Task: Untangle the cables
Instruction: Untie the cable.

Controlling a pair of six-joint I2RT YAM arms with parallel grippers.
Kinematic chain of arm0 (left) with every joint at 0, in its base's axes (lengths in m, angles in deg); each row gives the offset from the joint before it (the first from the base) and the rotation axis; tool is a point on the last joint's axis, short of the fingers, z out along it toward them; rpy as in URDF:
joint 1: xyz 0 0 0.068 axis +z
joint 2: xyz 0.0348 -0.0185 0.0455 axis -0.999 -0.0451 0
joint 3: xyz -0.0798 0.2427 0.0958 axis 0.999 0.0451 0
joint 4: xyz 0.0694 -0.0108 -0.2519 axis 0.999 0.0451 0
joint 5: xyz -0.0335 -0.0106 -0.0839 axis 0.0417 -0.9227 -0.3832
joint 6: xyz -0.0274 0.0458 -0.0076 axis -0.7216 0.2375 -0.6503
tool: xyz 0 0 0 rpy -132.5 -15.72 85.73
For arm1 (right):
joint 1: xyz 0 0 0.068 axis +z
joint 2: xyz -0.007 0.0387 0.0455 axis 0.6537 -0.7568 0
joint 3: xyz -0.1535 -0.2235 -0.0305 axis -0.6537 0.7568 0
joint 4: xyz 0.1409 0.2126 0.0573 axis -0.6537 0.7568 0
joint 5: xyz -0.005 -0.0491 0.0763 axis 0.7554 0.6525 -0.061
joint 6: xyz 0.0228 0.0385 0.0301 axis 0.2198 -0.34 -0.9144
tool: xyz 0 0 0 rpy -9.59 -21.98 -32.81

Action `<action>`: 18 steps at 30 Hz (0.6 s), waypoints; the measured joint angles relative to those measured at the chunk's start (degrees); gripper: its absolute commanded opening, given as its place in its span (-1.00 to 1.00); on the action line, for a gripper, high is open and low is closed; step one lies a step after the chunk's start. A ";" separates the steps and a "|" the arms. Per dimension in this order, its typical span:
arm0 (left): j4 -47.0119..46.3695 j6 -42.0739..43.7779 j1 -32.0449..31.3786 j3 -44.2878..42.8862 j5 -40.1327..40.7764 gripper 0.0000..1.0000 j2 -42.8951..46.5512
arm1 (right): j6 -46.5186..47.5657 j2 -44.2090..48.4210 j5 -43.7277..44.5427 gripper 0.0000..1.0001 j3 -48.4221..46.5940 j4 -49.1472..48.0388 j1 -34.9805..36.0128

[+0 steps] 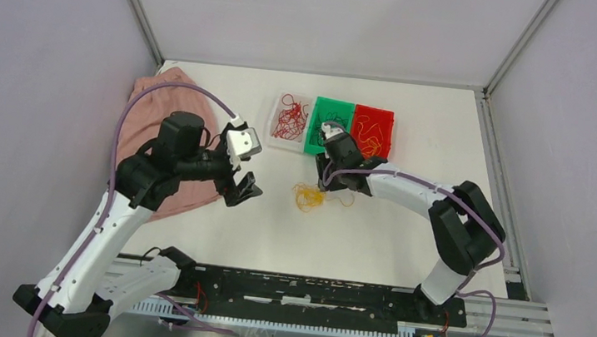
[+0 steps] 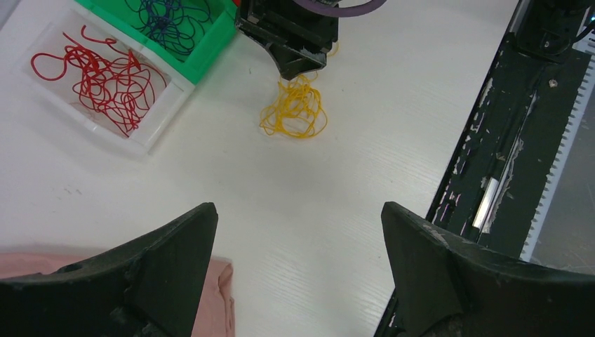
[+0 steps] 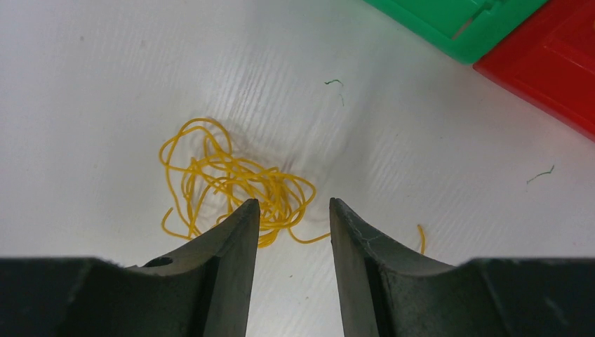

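— Top view first: where are the cables?
— A loose yellow tangle (image 1: pixel 309 196) lies on the white table (image 1: pixel 371 243) at the centre of the frame, just below three trays in a row. The clear tray (image 1: pixel 274 135) holds red cables (image 1: pixel 291 116), the green tray (image 1: pixel 334 102) holds dark cables (image 1: pixel 322 122), and the red tray (image 1: pixel 388 124) holds orange cables (image 1: pixel 372 139).
— And the arms?
— The right gripper (image 1: pixel 321 181) hangs at the tangle's upper right edge, in front of the green tray. The left gripper (image 1: pixel 246 190) sits left of the tangle and apart from it, beside a pink cloth (image 1: pixel 160 100) at the left of the frame.
— The left wrist view?
— The left gripper's fingers (image 2: pixel 175 260) fill the bottom corners, spread wide with only bare table between them. The tangle lies at upper centre, with the right gripper's black tip right over its top. The red cables in the clear tray sit upper left, with the green tray next to them. A corner of cloth shows lower left.
— The right wrist view?
— The jaws stand parted with a clear gap, pinching nothing. The tangle lies left of centre on the table, its lower strands running behind the left finger and across the gap. Whether the tips touch it cannot be told. Corners of the green and red trays fill the upper right.
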 measured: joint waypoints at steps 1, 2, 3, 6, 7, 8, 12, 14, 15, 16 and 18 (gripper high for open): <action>0.02 0.00 0.00 -0.22 0.00 0.86 0.00 | 0.04 -0.96 -1.03 -0.13 0.00 -0.35 -0.79; 0.07 0.00 0.00 -0.48 -0.02 0.87 0.00 | 0.02 -1.75 -2.21 -0.14 0.00 -0.63 -1.46; 0.22 0.02 0.00 -0.79 -0.02 0.86 -0.07 | 0.00 -2.64 -3.74 -0.16 0.00 -1.01 -2.29; 0.94 0.04 0.00 -1.70 -0.02 0.86 -0.39 | -0.07 -4.87 -8.28 -0.44 -0.07 -1.95 -4.55; 1.05 0.04 0.00 -1.92 -0.02 0.86 -0.52 | -0.24 -5.55 -10.05 -0.59 -0.20 -2.05 -5.22; 1.09 0.04 0.00 -2.10 -0.02 0.86 -0.66 | -0.42 -6.21 -11.56 -0.73 -0.31 -2.29 -5.86; 1.27 0.09 0.00 -2.43 -0.02 0.86 -1.03 | -1.70 -6.60 -16.46 -1.00 -0.09 -4.04 -6.88; 1.29 0.24 0.00 -2.43 0.00 0.85 -1.03 | -2.58 -4.94 -18.73 -0.99 0.92 -6.29 -6.84; 1.29 0.48 0.00 -2.43 0.00 0.85 -1.03 | -2.95 -3.80 -19.61 -0.99 1.44 -6.97 -6.80; 1.29 0.76 0.00 -2.43 0.02 0.85 -1.03 | -3.41 -2.23 -20.68 -0.99 2.14 -7.91 -6.73; 1.29 1.11 0.00 -2.43 0.02 0.85 -1.03 | -4.28 1.44 -22.64 -0.99 3.54 -9.68 -6.56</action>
